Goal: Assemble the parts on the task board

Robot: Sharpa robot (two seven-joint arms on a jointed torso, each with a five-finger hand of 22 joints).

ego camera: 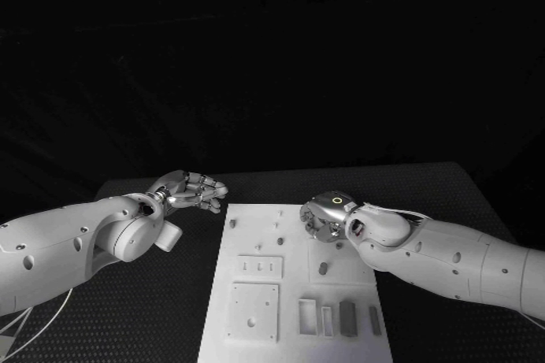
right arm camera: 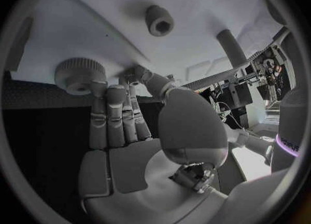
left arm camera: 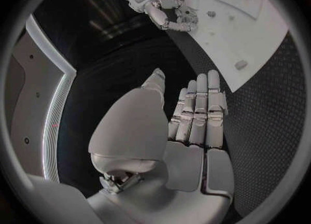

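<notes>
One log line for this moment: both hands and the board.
left hand: empty, over table beside task board | right hand: over board's far end, fingertips at knurled round part; grip unclear

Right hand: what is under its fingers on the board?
The right hand reaches its fingertips to a round knurled part at the task board edge. Whether it grips the part is hidden by the fingers; the head view covers that spot.

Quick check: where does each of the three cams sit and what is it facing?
Head: on the robot's head, looking down at the task board; both arms, left hand, right hand.
Left wrist: behind the left hand, over black table.
Right wrist: behind the right hand, facing a knurled part.
Shared: all show the board.
</notes>
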